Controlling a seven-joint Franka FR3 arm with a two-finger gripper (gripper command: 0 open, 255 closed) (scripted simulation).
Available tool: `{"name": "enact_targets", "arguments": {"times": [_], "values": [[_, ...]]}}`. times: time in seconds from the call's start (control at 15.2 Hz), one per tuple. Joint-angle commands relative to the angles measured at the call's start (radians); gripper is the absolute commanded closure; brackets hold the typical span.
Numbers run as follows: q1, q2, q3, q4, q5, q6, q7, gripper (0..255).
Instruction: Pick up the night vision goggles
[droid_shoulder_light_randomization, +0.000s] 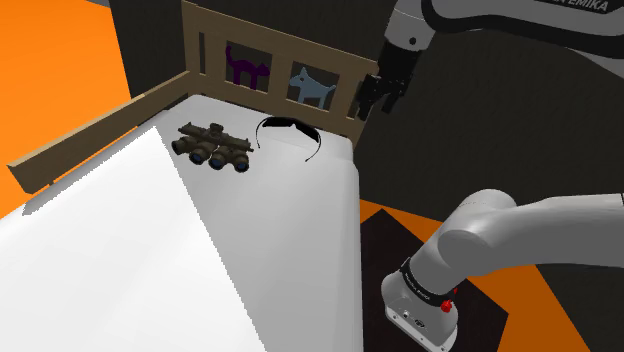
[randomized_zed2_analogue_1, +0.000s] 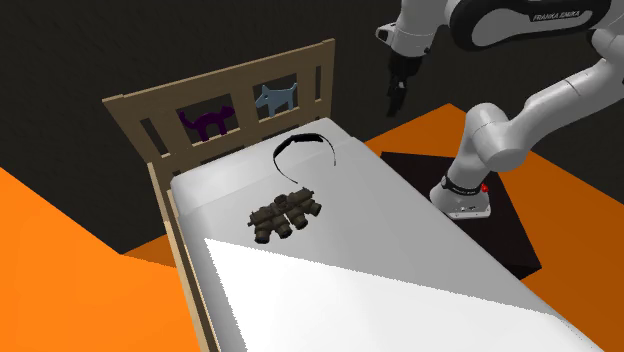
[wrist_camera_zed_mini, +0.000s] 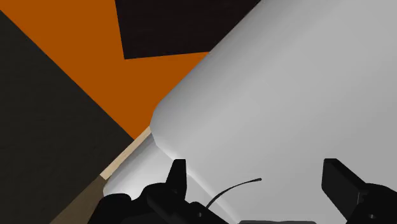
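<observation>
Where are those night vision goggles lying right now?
In the shoulder view the goggles lie on the white bed near its tan headboard, just left of a curved black strap.

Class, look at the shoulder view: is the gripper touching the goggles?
No, the gripper hangs in the air, well apart from the goggles.

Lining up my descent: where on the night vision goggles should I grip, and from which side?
Come straight down, probably, closing the open end effector across the middle housing of the night vision goggles, one finger ahead of the lenses, one behind. They lie flat on the bed with tubes in a wide row, so front-to-back looks narrowest. Avoid the black strap behind.
</observation>
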Motion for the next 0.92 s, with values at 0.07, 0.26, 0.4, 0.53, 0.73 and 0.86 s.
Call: {"name": "enact_targets", "arguments": {"times": [0.07,0.26,0.4,0.53,0.73,0.86], "values": [[0.004,0.03,0.014,0.01,0.009,0.019,0.016,0],[0.015,0.125,0.053,0.048,0.033,0.073,0.064,0],[0.022,0.191,0.078,0.08,0.044,0.105,0.096,0],[0.027,0.259,0.103,0.116,0.053,0.135,0.127,0],[0.033,0.364,0.139,0.18,0.057,0.174,0.174,0],[0.037,0.435,0.162,0.228,0.056,0.195,0.206,0]]}}
